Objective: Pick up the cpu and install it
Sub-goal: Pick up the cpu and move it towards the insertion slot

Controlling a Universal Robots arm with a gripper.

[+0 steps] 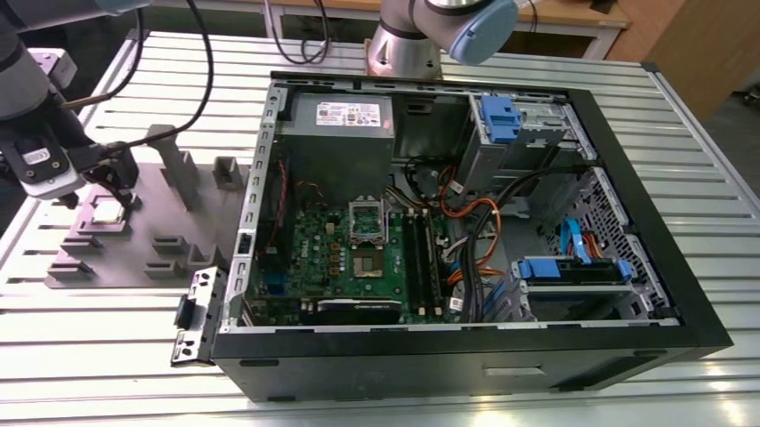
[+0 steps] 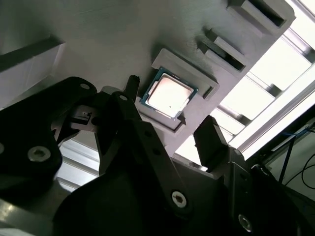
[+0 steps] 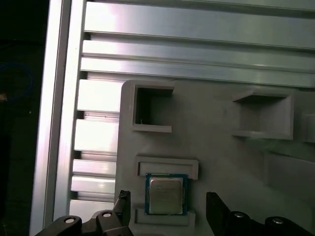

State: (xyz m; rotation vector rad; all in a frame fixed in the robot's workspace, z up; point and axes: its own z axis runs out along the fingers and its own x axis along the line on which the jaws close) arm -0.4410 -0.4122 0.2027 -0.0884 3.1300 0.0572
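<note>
Your gripper (image 2: 171, 100) is spread wide, fingers (image 3: 216, 209) either side of the cpu (image 3: 166, 195) w/o touching it; cpu lies flat, nested in the grey tray (image 3: 221, 162).

In the exterior view the cpu (image 1: 109, 212) is way too small for any detail, and the arm (image 1: 27, 80) runs off the frame. First wrist view crops the gripper (image 3: 168, 201), just fingertips (image 3: 123, 199) poking in. In the second wrist view its body seems to cover a good part of the holder plate (image 2: 98, 39).
</note>
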